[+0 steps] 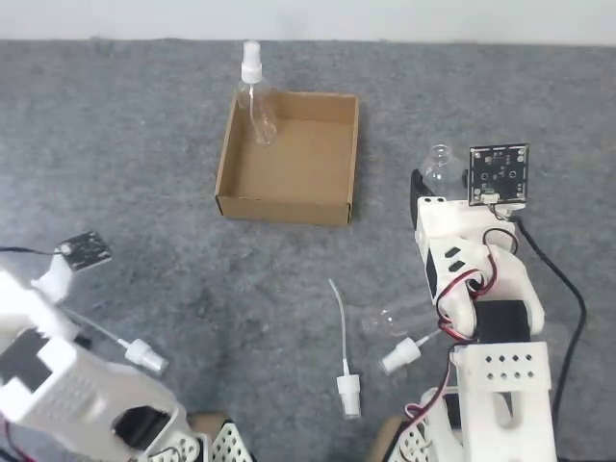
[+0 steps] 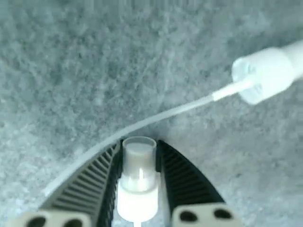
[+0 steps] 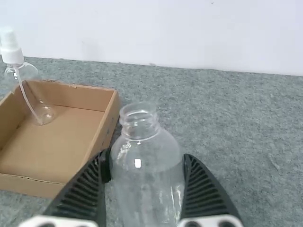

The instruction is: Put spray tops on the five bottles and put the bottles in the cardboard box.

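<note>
Bench, mid-assembly: my R jaws are clamped round an uncapped bottle (image 3: 144, 175) just right of the cardboard box (image 1: 284, 207) toward the far edge, while my L jaws pinch a spray top (image 2: 138, 163) down by the front-left corner. One capped bottle (image 1: 258, 111) leans in the box's far-left corner. Risk as I read it: a loose spray top (image 2: 265, 75) lies w/ its dip tube right across the L jaws, so lifting could snag and drag it. The held top may also miss the narrow neck, or the slick bottle twist in the grip, if the arms meet off-axis.
</note>
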### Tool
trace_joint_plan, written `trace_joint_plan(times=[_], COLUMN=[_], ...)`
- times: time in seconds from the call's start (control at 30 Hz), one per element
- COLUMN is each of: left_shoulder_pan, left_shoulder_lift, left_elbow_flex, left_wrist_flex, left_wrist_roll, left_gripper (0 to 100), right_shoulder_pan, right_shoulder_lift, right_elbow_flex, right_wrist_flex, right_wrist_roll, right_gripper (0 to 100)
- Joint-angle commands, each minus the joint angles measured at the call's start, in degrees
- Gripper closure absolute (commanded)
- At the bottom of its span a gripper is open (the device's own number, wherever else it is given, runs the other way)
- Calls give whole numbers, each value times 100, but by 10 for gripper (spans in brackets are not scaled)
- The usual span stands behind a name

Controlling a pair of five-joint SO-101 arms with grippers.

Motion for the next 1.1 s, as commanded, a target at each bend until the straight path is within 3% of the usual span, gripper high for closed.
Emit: trace_joint_plan(times=[0.0,0.23,0.5,0.8,1.07], left_shoulder_pan=[202,273,273,422,1108], left_shoulder_lift=[-105,-105,-229,-1793,-2611], left_elbow_flex=[-400,-1604,-1903,-1525,-1165], left_wrist_flex=[738,2251,2233,2233,1969], left_wrist_roll=[316,668,1204,1248,2532], left_gripper=[987,987,987,987,987], right_shoulder_pan=[-57,-57,-171,-453,-488], right_shoulder_lift=[-171,-171,-180,-180,-180], right_elbow_flex=[-105,-105,-105,-132,-123], right_wrist_flex=[-119,-110,-66,101,101], right_wrist_roll=[62,62,62,97,97], right_gripper=[990,991,991,991,991])
